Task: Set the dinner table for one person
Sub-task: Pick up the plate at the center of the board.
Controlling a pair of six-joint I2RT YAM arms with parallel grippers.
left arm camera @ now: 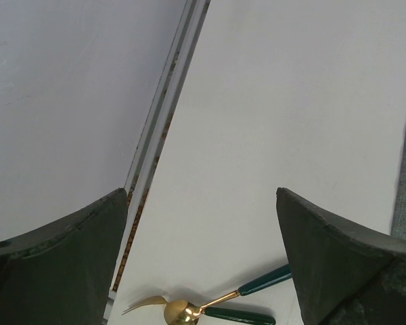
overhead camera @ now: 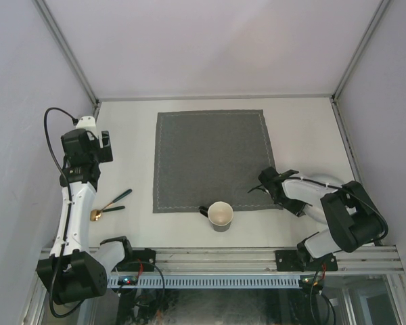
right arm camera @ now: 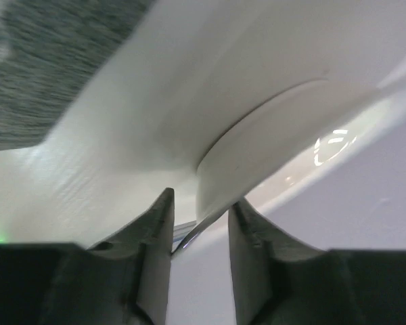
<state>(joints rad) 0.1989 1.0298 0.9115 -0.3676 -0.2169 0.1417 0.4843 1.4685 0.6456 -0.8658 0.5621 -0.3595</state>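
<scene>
The dinner table (overhead camera: 304,128) carries a grey stitched mat (overhead camera: 210,159) in its middle. A pale cup (overhead camera: 220,215) with a dark handle stands at the mat's near edge. A gold spoon (left arm camera: 179,313) and a gold fork (left arm camera: 142,302), both green-handled, lie crossed at the near left. My left gripper (left arm camera: 201,193) hangs open high above them, holding nothing. My right gripper (right arm camera: 203,200) is low by the mat's near right corner, shut on the rim of a white plate (right arm camera: 271,149) that slants between its fingers. In the top view the right arm (overhead camera: 304,196) hides most of the plate.
An aluminium rail (left arm camera: 159,135) runs along the table's left edge beside a pale wall. The spoon and fork (overhead camera: 111,203) lie between the left arm and the mat. The mat's corner (right arm camera: 47,61) shows beyond the right gripper's fingers.
</scene>
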